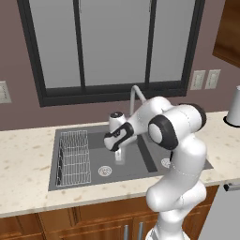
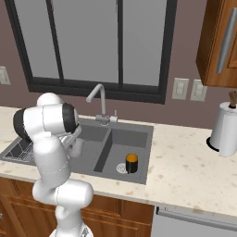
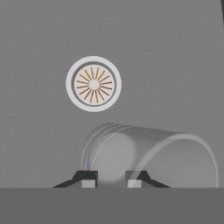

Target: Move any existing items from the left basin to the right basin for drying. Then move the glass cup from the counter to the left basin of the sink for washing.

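Observation:
My gripper [image 1: 119, 149] [image 3: 110, 180] is shut on the glass cup [image 1: 120, 156] [image 3: 140, 151], its fingertips [image 3: 88, 179] pinching the cup's wall. It holds the clear tumbler low over the wide left basin [image 1: 133, 164] of the sink, close to the round silver drain [image 3: 93, 83] [image 1: 105, 171]. In the right base view the glass cup [image 2: 77, 147] shows faintly beside my arm. The black cylinder with the orange top [image 2: 132, 163] stands upright in the narrow right basin [image 2: 136, 141], next to its drain.
A wire dish rack [image 1: 74, 158] fills the left end of the left basin. The gooseneck tap [image 2: 98, 97] rises behind the divider. A tall white-grey jar [image 2: 225, 129] stands on the counter [image 2: 185, 166] at the far right.

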